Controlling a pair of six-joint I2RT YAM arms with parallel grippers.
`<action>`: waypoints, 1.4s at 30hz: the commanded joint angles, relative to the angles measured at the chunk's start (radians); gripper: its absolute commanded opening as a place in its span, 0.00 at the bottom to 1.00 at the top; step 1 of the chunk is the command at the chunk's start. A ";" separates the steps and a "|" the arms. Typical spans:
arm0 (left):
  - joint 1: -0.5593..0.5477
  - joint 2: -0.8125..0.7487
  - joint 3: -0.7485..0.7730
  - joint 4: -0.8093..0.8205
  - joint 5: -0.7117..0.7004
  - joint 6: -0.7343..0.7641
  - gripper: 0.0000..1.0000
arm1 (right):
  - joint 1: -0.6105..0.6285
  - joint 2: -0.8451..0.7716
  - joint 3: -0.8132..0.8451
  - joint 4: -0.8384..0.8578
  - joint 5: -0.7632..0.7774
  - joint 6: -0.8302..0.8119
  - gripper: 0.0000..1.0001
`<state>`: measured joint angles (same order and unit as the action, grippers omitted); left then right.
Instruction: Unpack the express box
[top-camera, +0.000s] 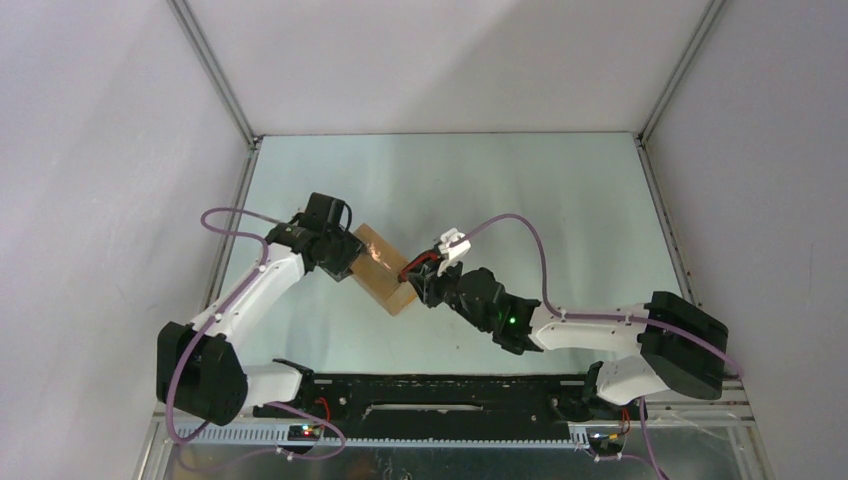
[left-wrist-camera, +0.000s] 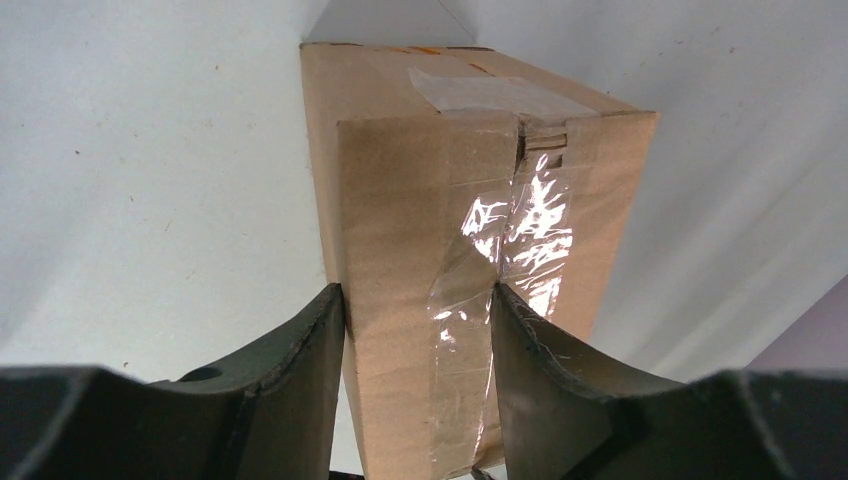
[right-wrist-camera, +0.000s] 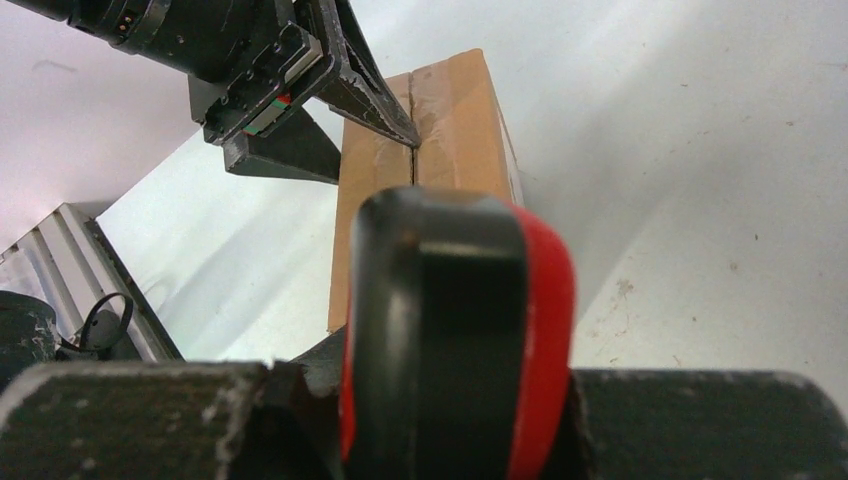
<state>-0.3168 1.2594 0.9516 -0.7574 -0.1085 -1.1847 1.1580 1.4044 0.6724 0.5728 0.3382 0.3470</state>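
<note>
Top external, left: left gripper (top-camera: 345, 255) at the left end of the carton, jaws part-way apart and clamped on it.
Centre: express box (top-camera: 383, 268) lying slantwise on the table (top-camera: 560, 200) between the two arms.
Right: right gripper (top-camera: 425, 283) at the box's right end, jaws narrow, pinching a red-and-black utility knife (top-camera: 413, 266).
Left wrist: one finger pressed against the side of the brown carton, the other at its middle seam; clear tape (left-wrist-camera: 520, 240) glinting over the seam.
Right wrist: knife handle filling the foreground, taped top seam of the box just ahead.
</note>
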 joint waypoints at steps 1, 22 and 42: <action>0.028 0.027 0.014 0.011 -0.109 0.035 0.00 | 0.008 -0.003 0.000 -0.137 -0.068 0.010 0.00; -0.002 0.069 0.117 0.035 -0.065 0.241 0.00 | -0.052 -0.184 -0.013 -0.331 -0.158 0.088 0.00; -0.137 0.178 0.428 -0.133 0.124 0.806 0.82 | -0.238 -0.161 0.007 -0.245 -0.043 0.040 0.00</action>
<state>-0.4549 1.4399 1.2972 -0.8982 -0.0105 -0.4210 0.9310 1.2140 0.6456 0.2455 0.2150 0.4103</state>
